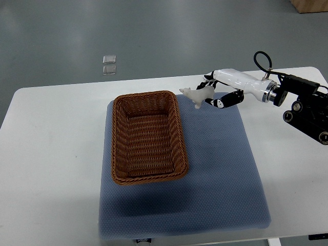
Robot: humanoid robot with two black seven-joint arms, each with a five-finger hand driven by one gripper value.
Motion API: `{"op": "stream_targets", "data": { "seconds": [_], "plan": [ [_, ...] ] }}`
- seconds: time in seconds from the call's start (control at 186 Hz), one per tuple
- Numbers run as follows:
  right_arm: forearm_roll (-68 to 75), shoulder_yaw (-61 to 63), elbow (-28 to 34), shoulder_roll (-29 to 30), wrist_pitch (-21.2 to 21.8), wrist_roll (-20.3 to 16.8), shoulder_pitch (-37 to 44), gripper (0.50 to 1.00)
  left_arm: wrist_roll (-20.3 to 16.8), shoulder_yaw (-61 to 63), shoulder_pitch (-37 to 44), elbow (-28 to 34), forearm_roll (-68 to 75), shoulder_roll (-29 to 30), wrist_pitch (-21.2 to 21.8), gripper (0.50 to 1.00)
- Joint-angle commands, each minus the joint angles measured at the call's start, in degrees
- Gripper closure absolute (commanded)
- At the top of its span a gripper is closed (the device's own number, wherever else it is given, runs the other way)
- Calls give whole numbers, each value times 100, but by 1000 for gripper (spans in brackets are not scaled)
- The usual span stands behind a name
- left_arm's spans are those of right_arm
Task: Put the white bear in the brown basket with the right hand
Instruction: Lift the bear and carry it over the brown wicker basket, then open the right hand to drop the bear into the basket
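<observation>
The right hand point(215, 93), white with black fingers, reaches in from three o'clock and has its fingers wrapped around the small white toy bear point(196, 95). The bear is at about one o'clock of the rectangular brown wicker basket point(148, 137), just off its far right corner and over the blue-grey fabric mat point(220, 169) spread on the white counter point(51, 154). The basket sits on the mat's left half.

The small white bear point(196, 95) hangs gripped just beyond the far right corner of the empty brown basket point(148, 177).
</observation>
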Motion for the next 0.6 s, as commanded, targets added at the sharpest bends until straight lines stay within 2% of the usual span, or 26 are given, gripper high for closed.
{"op": "stream_targets", "data": {
  "seconds": [0.0,0.252,0.263,0.273,0.29,0.295,0.306,0.311,0.316,0.322,0.327,0.332,0.338,0.343,0.349,0.354,0.397,0.44,0.595],
  "plan": [
    [-181,-19,250,73,-1,14,67,1000,-2,0,-1,0,0,0,0,500],
    [-542,-19,312,679,-125,102,119,1000,-2,0,-1,0,0,0,0,500],
    [-542,-19,312,697,-142,102,119,985,-2,0,-1,0,0,0,0,500],
    [-542,-19,312,723,-186,102,111,941,-2,0,-1,0,0,0,0,500],
    [-542,-19,312,732,-204,102,111,916,-2,0,-1,0,0,0,0,500],
    [-542,-19,312,732,-230,102,111,889,7,0,-1,0,0,0,0,500],
    [-542,-19,312,732,-230,102,111,889,7,0,-1,0,0,0,0,500],
    [-542,-19,312,740,-256,102,102,865,-2,0,-1,0,0,0,0,500],
    [-542,-19,312,741,-256,102,102,865,-2,0,-1,0,0,0,0,500],
    [-542,-19,312,741,-274,102,102,836,-2,0,-1,0,0,0,0,500],
    [-542,-19,312,741,-274,102,102,836,-2,0,-1,0,0,0,0,500],
    [-542,-19,312,741,-300,102,102,804,-2,0,-1,0,0,0,0,500],
    [-542,-19,312,741,-300,102,102,803,-2,0,-1,0,0,0,0,500],
    [-542,-19,312,741,-335,102,102,773,-2,0,-1,0,0,0,0,500],
    [-542,-19,312,741,-335,102,102,773,-2,0,-1,0,0,0,0,500],
    [-542,-19,303,749,-362,102,93,746,7,0,-1,0,0,0,0,500],
    [-533,-19,312,749,-467,102,84,675,-2,0,-1,0,0,0,0,500],
    [-533,-19,312,749,-529,102,75,642,-2,0,-1,0,0,0,0,500],
    [-524,-10,303,758,-555,102,31,613,-2,0,-1,0,0,0,0,500]
  ]
}}
